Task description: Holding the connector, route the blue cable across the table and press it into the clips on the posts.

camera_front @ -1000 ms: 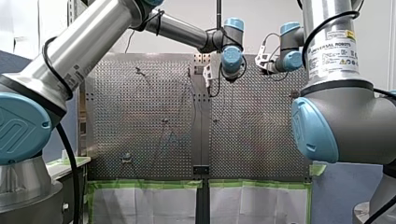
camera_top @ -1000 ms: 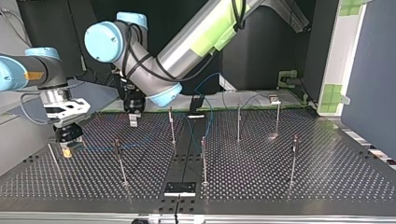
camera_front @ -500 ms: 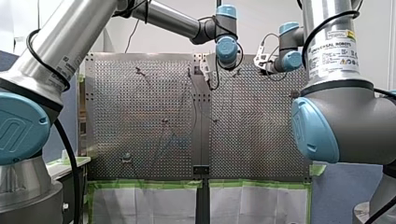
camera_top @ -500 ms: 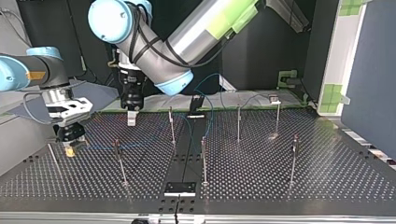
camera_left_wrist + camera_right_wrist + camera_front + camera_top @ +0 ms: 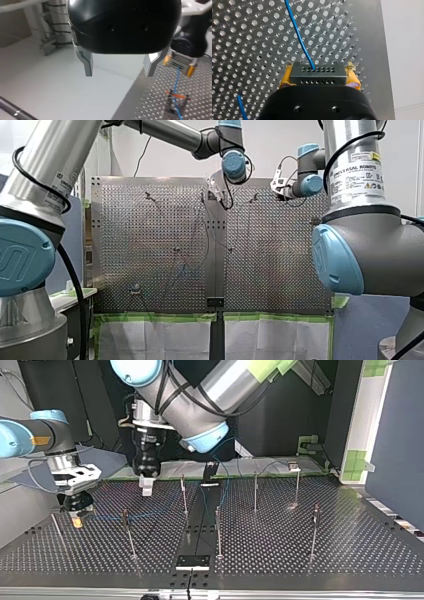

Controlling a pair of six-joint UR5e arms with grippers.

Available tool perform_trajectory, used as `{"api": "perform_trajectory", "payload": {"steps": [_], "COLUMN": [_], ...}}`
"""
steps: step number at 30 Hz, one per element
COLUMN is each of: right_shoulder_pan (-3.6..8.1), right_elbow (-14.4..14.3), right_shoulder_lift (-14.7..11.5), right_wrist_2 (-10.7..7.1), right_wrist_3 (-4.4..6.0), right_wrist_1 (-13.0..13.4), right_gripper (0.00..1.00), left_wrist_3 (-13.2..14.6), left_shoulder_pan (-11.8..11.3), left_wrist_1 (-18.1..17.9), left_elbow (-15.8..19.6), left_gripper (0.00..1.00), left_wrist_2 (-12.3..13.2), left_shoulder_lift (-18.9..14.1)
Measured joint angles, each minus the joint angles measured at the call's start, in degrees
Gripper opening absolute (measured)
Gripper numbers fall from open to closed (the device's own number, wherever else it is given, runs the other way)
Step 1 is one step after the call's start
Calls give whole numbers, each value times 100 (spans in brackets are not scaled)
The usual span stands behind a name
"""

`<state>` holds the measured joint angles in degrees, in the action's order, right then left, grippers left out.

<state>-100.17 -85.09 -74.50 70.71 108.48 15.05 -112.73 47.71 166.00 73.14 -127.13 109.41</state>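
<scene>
yellow pads of my right gripper are clenched on the dark connector, one pad at each end, and the grip looks square. the blue cable leaves the middle of the connector's face and runs ahead over the perforated desk.

in the top view this gripper sits low at the left, near the desk's side edge. from there the cable leads toward the nearest post. the left wrist view shows the cable passing a clip with an orange bar; whether it is seated there cannot be told. further posts stand beyond, toward the desk's middle and right. farther off, the cable rises in a loop at the desk's far edge.

my left gripper is released. its metal fingers stand wide apart with nothing between them. it hangs at that far edge, well apart from the cable.

judgement: the step in hand is carrying the connector end so that the cable lines up over the clips.

recommendations:
- grip firmly, so the connector cannot twist between the pads.
- carry light tension only; too much pull could drag the cable out of any clip already behind it.
- lay the cable square across each clip's mouth, then press straight down.
- watch for slack snagging a post.
</scene>
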Motion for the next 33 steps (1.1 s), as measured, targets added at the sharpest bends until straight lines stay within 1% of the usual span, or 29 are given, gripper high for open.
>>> {"api": "perform_trajectory", "payload": {"steps": [4,9,12,18,25,33], "right_shoulder_pan": [-4,-13,-18,-22,-21,-22], "right_elbow": [0,-1,-3,-5,-12,-13], "right_shoulder_lift": [0,0,0,0,0,0], "right_wrist_2": [-1,-3,-3,1,4,5], "right_wrist_3": [-1,-4,-10,-21,-48,-54], "right_wrist_1": [-1,-5,-13,-18,-25,-27], "right_gripper": [0,0,0,0,0,0], "left_wrist_3": [-130,-150,-142,-25,104,136], "left_shoulder_pan": [1,2,6,31,52,56], "left_wrist_1": [-195,-451,-598,-880,-1245,-1653], "left_elbow": [196,450,597,881,1245,1653], "left_gripper": [99,99,99,99,99,99], "left_wrist_2": [7,-3,-10,-77,-89,-113], "left_shoulder_lift": [-196,-448,-542,-578,-582,-579]}}
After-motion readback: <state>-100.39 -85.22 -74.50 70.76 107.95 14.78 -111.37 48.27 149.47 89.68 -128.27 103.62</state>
